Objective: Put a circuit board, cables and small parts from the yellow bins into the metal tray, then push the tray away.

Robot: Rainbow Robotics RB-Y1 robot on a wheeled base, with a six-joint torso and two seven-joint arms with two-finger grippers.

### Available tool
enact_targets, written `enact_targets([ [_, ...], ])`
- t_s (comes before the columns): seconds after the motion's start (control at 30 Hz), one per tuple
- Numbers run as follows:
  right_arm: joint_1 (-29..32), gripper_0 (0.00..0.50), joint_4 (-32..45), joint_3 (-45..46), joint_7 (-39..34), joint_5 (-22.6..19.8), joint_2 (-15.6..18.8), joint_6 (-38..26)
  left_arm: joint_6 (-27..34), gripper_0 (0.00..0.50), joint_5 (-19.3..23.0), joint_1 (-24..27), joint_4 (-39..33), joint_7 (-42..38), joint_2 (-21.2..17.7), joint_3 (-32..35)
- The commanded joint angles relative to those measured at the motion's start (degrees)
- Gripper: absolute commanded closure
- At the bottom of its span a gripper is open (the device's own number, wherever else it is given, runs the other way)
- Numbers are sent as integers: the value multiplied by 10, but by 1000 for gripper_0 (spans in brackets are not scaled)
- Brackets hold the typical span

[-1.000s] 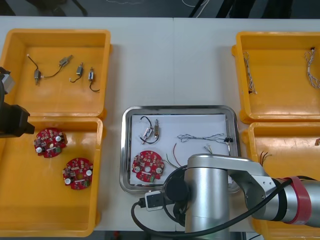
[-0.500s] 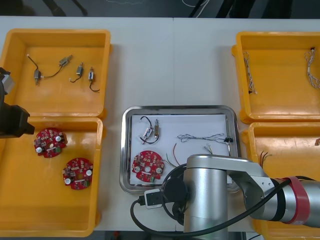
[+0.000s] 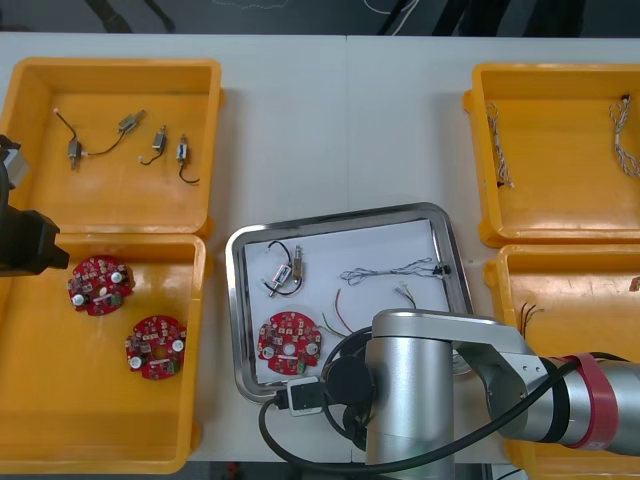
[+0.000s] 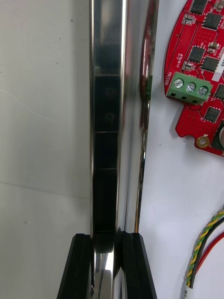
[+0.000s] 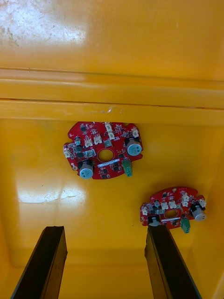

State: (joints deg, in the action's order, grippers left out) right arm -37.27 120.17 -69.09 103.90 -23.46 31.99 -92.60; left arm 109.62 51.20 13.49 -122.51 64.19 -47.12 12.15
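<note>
The metal tray (image 3: 236, 300) lies skewed at the table's middle, white inside. It holds a round red circuit board (image 3: 290, 338), two small metal parts (image 3: 287, 272), a twisted blue and white cable (image 3: 392, 270) and a red and yellow cable (image 3: 335, 305). My right arm (image 3: 440, 390) covers the tray's near edge. In the right wrist view my right gripper (image 4: 108, 266) is shut on the tray's shiny rim (image 4: 108, 117), with the board (image 4: 205, 70) and the red and yellow cable (image 4: 205, 243) just inside. My left gripper (image 5: 106, 261) hangs open above two boards.
The near left yellow bin (image 3: 60, 400) holds two circuit boards (image 3: 100, 284) (image 3: 155, 346). The far left bin (image 3: 115, 190) holds several small metal parts. Cables lie in the far right bin (image 3: 560, 200); the near right bin (image 3: 570, 290) sits beside the tray.
My right gripper's fingers have closed onto the tray's rim. The tray has slid left and turned slightly, its left side now close to the near left bin. The left arm has not moved.
</note>
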Motion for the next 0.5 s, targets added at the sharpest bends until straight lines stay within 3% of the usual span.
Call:
enact_targets([
  [0.03,-6,500,8,-5,-24,3,-10,1,4,0,-4,-8,-19,53,-25,16],
  [0.5,-50,500,-6,28,-28,-55,7,1,4,0,-4,-8,-19,53,-25,16],
])
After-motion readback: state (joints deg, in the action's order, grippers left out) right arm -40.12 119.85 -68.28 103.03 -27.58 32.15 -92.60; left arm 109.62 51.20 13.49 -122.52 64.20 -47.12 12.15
